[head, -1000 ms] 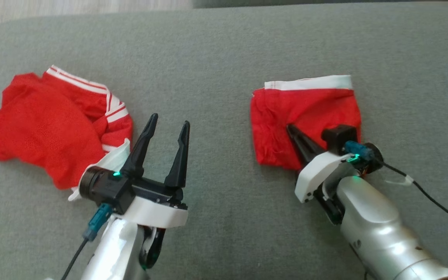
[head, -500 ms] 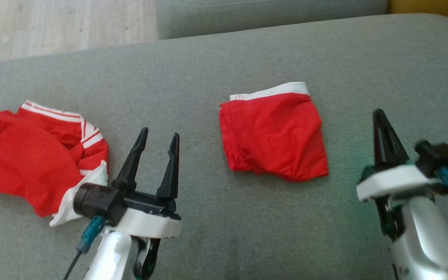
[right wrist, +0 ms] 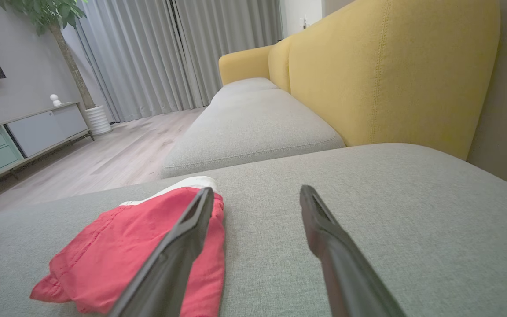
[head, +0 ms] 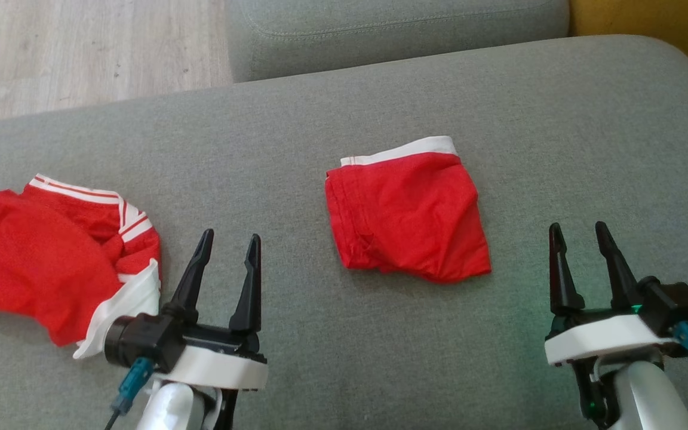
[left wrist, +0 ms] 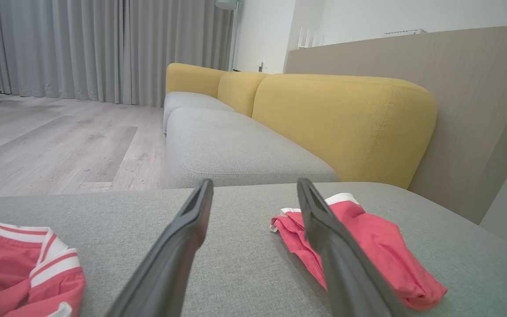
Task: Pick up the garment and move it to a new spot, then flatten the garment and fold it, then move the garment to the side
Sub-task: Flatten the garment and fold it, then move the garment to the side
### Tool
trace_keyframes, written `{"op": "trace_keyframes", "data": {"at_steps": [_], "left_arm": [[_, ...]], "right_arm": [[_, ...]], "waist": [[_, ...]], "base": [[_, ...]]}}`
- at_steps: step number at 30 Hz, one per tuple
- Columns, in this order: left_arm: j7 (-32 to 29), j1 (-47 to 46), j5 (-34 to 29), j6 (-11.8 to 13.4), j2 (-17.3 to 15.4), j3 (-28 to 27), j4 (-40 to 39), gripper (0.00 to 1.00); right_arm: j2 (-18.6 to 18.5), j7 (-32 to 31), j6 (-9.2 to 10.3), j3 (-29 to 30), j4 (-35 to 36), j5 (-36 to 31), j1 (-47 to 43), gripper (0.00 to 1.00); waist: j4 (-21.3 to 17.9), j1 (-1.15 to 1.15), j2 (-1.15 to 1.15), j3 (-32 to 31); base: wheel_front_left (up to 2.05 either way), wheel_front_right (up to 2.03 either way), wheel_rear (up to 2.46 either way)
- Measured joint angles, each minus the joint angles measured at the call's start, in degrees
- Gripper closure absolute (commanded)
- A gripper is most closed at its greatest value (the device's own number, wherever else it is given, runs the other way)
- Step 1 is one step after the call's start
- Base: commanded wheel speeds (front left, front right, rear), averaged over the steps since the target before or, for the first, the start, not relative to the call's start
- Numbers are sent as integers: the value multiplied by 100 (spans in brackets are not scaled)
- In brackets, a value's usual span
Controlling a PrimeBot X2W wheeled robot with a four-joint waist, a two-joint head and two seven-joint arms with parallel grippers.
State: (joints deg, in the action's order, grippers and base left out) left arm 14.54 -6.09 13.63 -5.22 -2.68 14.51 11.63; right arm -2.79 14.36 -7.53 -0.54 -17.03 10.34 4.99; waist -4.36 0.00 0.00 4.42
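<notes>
Grey seat cushion (head: 380, 370) spreads wide beneath both arms, with pale wooden floor (head: 81, 54) past its far left edge and a second grey cushion (head: 392, 30) butting against its far side. From the wrist views, a yellow backrest (left wrist: 346, 119) runs along the sofa and long grey curtains (left wrist: 104, 48) hang at the end of the room.

The folded red garment (head: 407, 218) lies flat near the middle of the cushion as a rough square, its white waistband (head: 401, 150) along the far edge. It sits between the two arms and nothing touches it.

The left hand (head: 231, 236) hovers at the lower left, fingers spread wide apart and holding nothing. Just beside it, on its outer side, a crumpled red garment (head: 33, 257) with white stripes lies in a heap. Its white hem reaches the wrist of that arm, though I cannot tell whether they touch.

The right hand (head: 577, 227) sits at the lower right, clear of the folded garment. Its two fingers stand parted with bare cushion between them, and it grips nothing.
</notes>
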Motion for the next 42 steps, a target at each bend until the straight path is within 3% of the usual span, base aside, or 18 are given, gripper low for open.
{"op": "trace_keyframes", "data": {"at_steps": [9,14,28,34,35,36,42], "left_arm": [[0,-47,0,-8,0,63,-10,0],[0,-213,0,-12,0,127,-25,0],[0,-682,1,-40,2,415,26,0],[0,-723,1,-38,2,425,32,0],[0,-730,1,-34,2,423,32,0],[0,-738,1,-33,1,421,32,0],[0,-764,1,-32,2,416,35,0]], "right_arm": [[0,0,0,36,-119,-131,83,0],[0,-83,0,20,-691,-179,553,0],[-14,-742,0,-143,-2820,871,2191,0],[-100,-677,0,-304,-3455,747,2764,0],[-108,-627,0,-353,-3529,672,2811,85],[-120,-548,0,-427,-3591,553,2855,100],[-166,-186,0,-811,-3863,-126,2997,100]], "waist": [[150,1,0,182],[298,1,0,440],[852,2,0,1041],[993,1,0,1156],[993,1,0,1165],[985,1,0,1169],[842,1,0,1110]], "base": [[0,0,0],[0,0,0],[0,0,0],[0,0,0],[0,0,0],[0,0,0],[0,0,0]]}}
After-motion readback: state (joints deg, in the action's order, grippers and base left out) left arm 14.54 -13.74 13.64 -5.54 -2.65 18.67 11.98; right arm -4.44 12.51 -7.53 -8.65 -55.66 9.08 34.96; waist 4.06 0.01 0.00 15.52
